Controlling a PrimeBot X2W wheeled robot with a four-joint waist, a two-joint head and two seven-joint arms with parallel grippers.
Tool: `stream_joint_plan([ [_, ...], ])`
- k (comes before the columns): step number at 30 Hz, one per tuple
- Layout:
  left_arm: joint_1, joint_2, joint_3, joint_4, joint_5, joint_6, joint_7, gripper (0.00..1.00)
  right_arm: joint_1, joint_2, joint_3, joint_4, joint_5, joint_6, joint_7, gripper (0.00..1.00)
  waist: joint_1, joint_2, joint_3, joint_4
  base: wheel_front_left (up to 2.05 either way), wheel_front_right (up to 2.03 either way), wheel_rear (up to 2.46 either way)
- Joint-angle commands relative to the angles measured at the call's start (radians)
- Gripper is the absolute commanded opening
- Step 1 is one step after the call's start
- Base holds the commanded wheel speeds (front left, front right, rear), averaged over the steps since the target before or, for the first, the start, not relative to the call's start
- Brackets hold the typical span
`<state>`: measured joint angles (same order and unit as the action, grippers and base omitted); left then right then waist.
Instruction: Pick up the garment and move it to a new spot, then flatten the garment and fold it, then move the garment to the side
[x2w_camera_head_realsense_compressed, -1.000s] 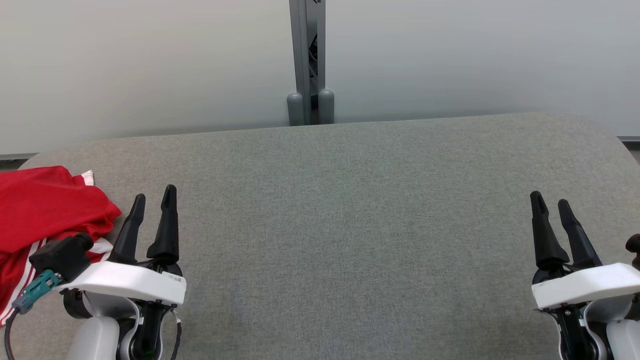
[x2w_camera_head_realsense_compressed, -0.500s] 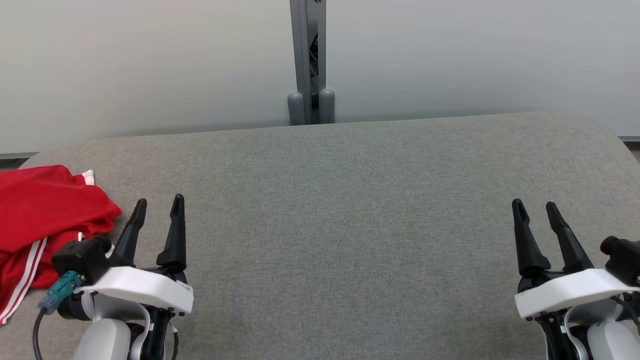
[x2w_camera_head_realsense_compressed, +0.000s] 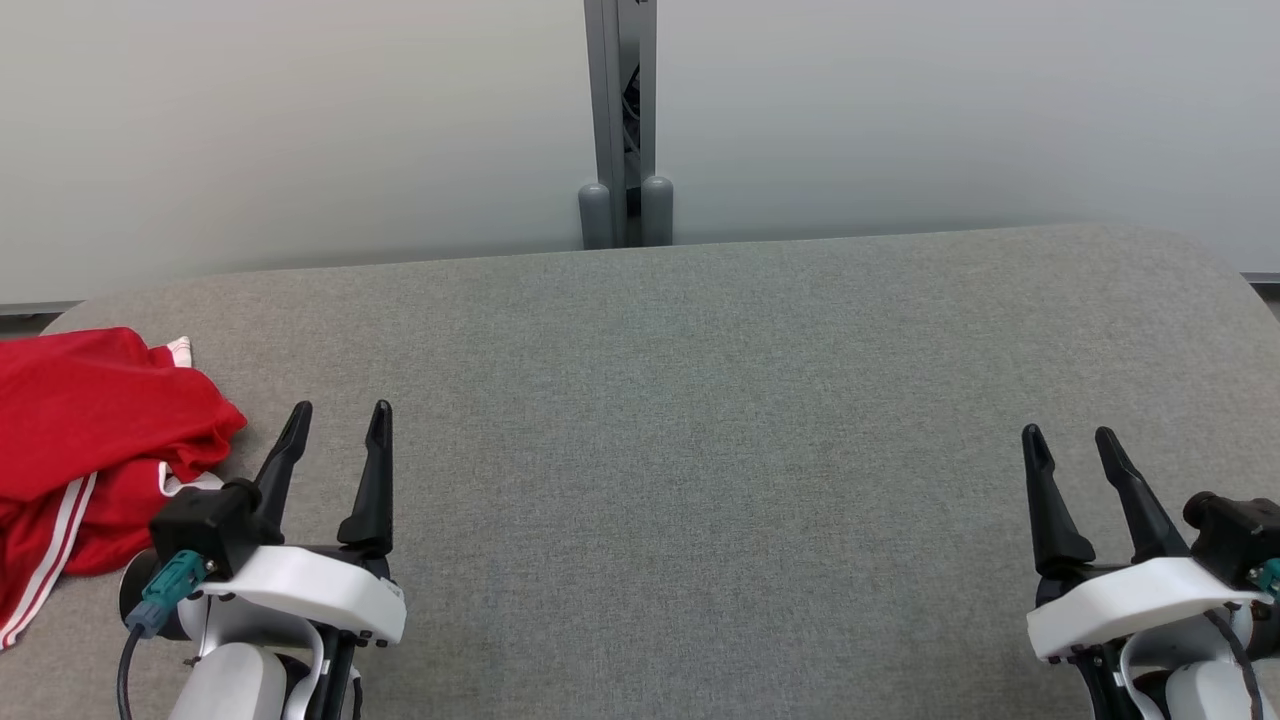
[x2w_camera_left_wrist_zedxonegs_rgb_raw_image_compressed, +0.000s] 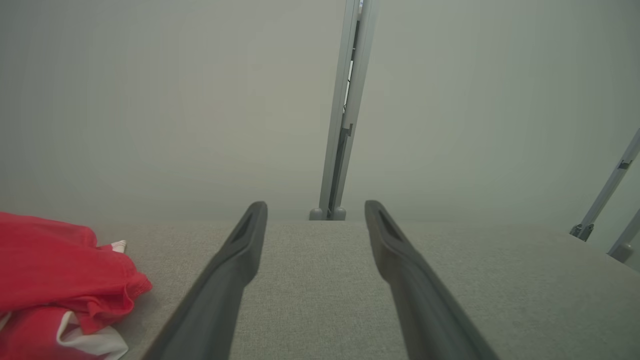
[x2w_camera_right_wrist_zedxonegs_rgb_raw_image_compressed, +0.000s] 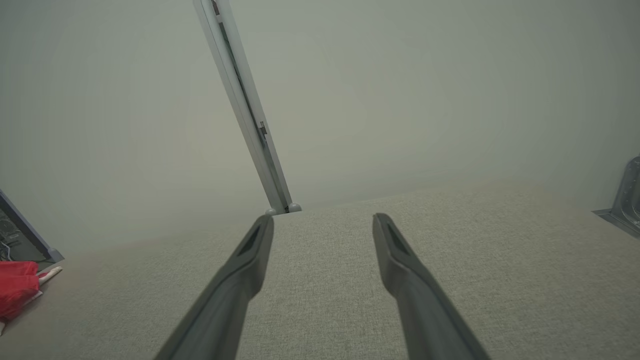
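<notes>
Withdrawing from garment (x2w_camera_head_realsense_compressed: 90, 430) at its left: left gripper (x2w_camera_head_realsense_compressed: 340, 412), spread, empty; right gripper (x2w_camera_head_realsense_compressed: 1068, 435) likewise. Set-aside is judged complete.

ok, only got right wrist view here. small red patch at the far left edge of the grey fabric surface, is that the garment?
Observer: Yes. Head view shows a crumpled red garment with white side stripes heaped at the left end of the grey fabric-covered table.
Operator: left arm got it?
Observer: No. The left gripper is open and holds nothing. The garment lies just to its left, not between its fingers.
Operator: and where's mine relative to that?
Observer: The right gripper is open near the table's right end, with bare fabric between it and the left one.
</notes>
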<state>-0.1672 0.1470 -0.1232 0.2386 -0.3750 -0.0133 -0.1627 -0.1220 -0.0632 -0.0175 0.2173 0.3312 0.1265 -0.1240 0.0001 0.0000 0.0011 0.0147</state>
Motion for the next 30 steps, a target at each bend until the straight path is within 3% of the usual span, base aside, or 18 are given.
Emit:
stream_joint_plan([
  [1,0.002,0.008,-0.007,-0.004,0.02,0.002,-0.011,1.0,0.0,-0.002,-0.004,0.002,-0.028,0.005,-0.01,1.0,0.0,0.0,0.0,0.0,0.0,0.0,0.0],
  [30,0.022,0.007,-0.046,0.023,0.132,0.03,-0.008,1.0,-0.013,0.008,0.016,0.035,-0.193,0.006,-0.059,1.0,-0.0001,0.0,0.006,0.002,0.0,0.0,0.0],
])
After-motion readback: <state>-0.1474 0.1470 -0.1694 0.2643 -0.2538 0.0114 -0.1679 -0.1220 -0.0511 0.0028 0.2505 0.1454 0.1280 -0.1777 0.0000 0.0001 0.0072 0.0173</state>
